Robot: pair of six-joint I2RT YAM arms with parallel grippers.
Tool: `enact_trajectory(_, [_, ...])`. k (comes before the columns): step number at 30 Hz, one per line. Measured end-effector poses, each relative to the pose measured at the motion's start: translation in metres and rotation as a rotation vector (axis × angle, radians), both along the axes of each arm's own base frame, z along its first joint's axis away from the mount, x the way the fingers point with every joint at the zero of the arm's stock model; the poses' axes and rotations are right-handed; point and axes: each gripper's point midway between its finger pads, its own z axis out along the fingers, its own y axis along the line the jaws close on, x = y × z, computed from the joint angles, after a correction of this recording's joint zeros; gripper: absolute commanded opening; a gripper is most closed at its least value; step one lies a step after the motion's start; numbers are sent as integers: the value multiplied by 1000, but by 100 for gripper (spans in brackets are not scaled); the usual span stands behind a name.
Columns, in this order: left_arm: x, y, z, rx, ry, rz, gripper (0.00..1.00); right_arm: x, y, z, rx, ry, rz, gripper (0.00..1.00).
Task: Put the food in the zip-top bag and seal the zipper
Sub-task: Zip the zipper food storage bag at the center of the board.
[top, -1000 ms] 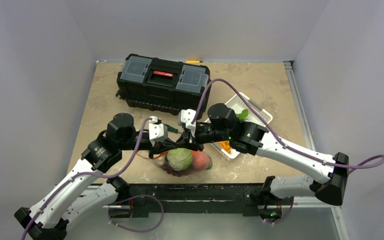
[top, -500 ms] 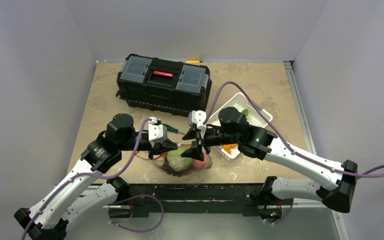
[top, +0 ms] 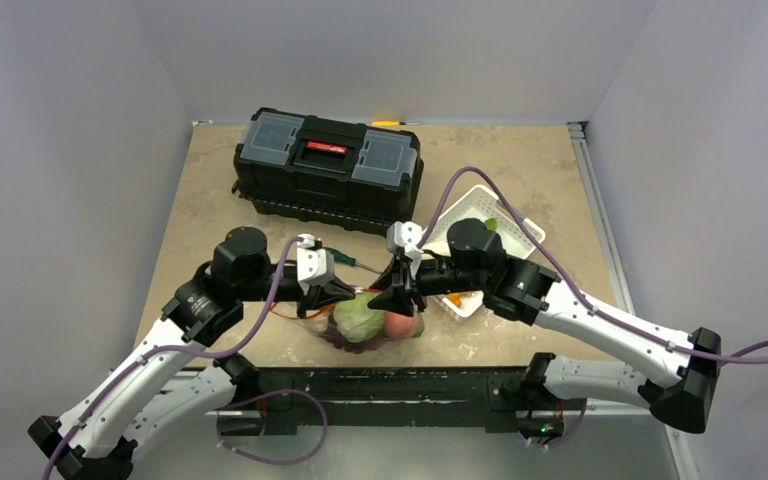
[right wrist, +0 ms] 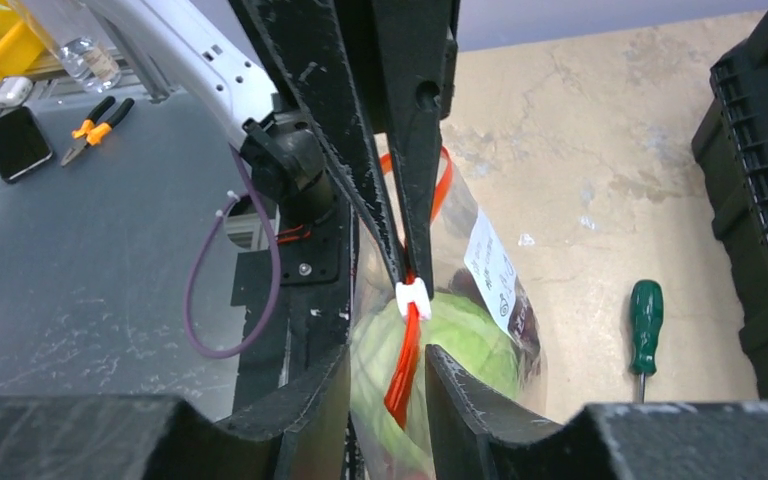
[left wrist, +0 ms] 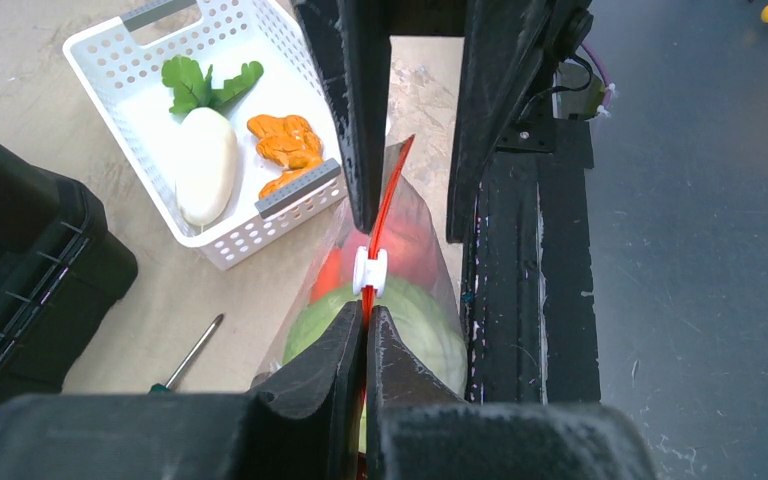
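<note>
The zip-top bag (top: 344,336) stands near the table's front edge. It holds the pale green cabbage (top: 358,318), the pink peach (top: 400,325) and dark grapes (right wrist: 526,322) behind its white label (right wrist: 490,265). My left gripper (left wrist: 367,312) is shut on the orange-red zipper (left wrist: 384,205) just below its white slider (left wrist: 370,272). My right gripper (right wrist: 388,358) is open, its fingers either side of the loose end of the zipper (right wrist: 403,375) without touching it. In the top view the left gripper (top: 332,292) and the right gripper (top: 397,297) face each other over the bag.
A white slatted basket (top: 516,222) right of the bag holds a white radish (left wrist: 205,165) and an orange toy piece (left wrist: 285,145). A green-handled screwdriver (right wrist: 645,320) lies behind the bag. A black toolbox (top: 328,165) stands at the back. The black mounting rail (left wrist: 530,260) runs close beside the bag.
My right gripper has drawn back to the right, away from the left gripper, and now sits open at the bag's top. The left arm and bag have held still.
</note>
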Motion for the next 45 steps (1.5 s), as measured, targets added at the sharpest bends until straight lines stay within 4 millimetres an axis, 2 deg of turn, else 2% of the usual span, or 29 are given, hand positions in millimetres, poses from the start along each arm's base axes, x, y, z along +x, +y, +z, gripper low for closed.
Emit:
enact_trajectory(3, [0, 0, 0, 0, 0, 0, 0, 3, 4, -7, -19, 14, -2, 23])
enact_trajectory(6, [0, 0, 0, -1, 0, -1, 0, 5, 6, -9, -28, 13, -2, 3])
enact_trajectory(9, [-2, -1, 0, -3, 3, -9, 0, 8, 8, -6, -31, 5, -7, 0])
enact_trajectory(10, [-2, -1, 1, -4, 4, -10, 8, 10, 9, -6, -34, 4, -12, 0])
enact_trajectory(13, [-2, -2, 3, -12, 3, -15, 41, 13, 8, -7, -38, -1, -31, 0])
enact_trajectory(15, [-3, -3, 7, -30, -3, -22, 51, 17, 7, -8, -47, -3, -54, 0])
enact_trajectory(17, [-3, -6, 12, -51, -8, -32, 54, 19, 7, -9, -50, -4, -68, 0])
enact_trajectory(21, [-5, -10, 20, -84, -5, -54, 48, 25, 5, -9, -54, -13, -102, 0])
enact_trajectory(24, [-5, -14, 21, -94, 8, -70, 36, 26, 4, -7, -51, -18, -110, 0])
enact_trajectory(29, [2, -20, 18, -89, 46, -72, 22, 23, 1, -6, -48, -19, -107, 0])
enact_trajectory(34, [6, -22, 18, -82, 58, -67, 1, 22, 0, -5, -44, -20, -107, 0])
enact_trajectory(39, [14, -19, 17, -68, 51, -17, 0, 30, 2, -6, -31, -12, -204, 0])
enact_trajectory(45, [23, -6, 15, -19, 59, 96, 0, 46, 10, -6, 20, 4, -468, 0])
